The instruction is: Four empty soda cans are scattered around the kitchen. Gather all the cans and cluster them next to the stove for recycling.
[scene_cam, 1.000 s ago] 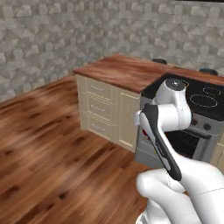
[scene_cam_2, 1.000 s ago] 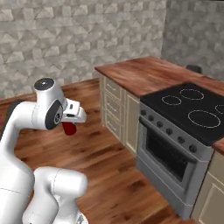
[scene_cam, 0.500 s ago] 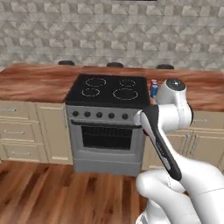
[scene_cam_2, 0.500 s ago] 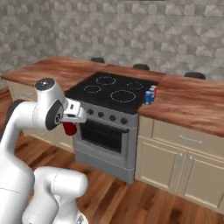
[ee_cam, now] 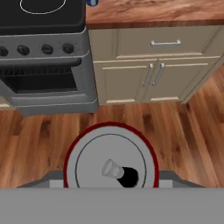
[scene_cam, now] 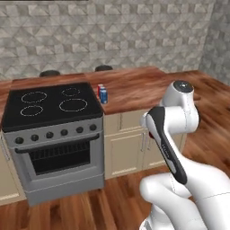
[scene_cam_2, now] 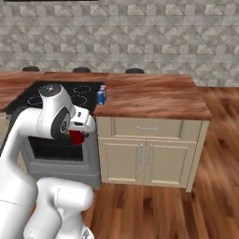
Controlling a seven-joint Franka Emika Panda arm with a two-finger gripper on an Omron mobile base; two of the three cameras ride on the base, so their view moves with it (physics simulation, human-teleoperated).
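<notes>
My gripper [scene_cam_2: 77,134] is shut on a red soda can [scene_cam_2: 76,138], held upright in front of the stove's [scene_cam_2: 82,94] oven door, above the wood floor. The hand view looks down on this can's silvery top [ee_cam: 111,162] with its red rim, between my fingers. On the brown countertop, right beside the black cooktop [scene_cam: 48,104], stand two blue cans [scene_cam: 103,95] and a red can [scene_cam: 99,88] close behind them. From the right base they show as two blue cans [scene_cam_2: 101,96] and the red one [scene_cam_2: 103,87]. A blue can [ee_cam: 92,2] peeks in at the hand view's top edge.
Beige cabinets [scene_cam_2: 148,150] with drawers and doors carry the wood countertop [scene_cam_2: 149,94], which ends at the right over open wood floor [scene_cam_2: 205,186]. Dark stool seats [scene_cam: 49,72] show behind the counter. A grey tiled wall [scene_cam: 112,36] is at the back.
The whole picture has shifted as the base moved: the stove now sits further left and the counter's right end has come into view. The gripper stays shut on the red can.
</notes>
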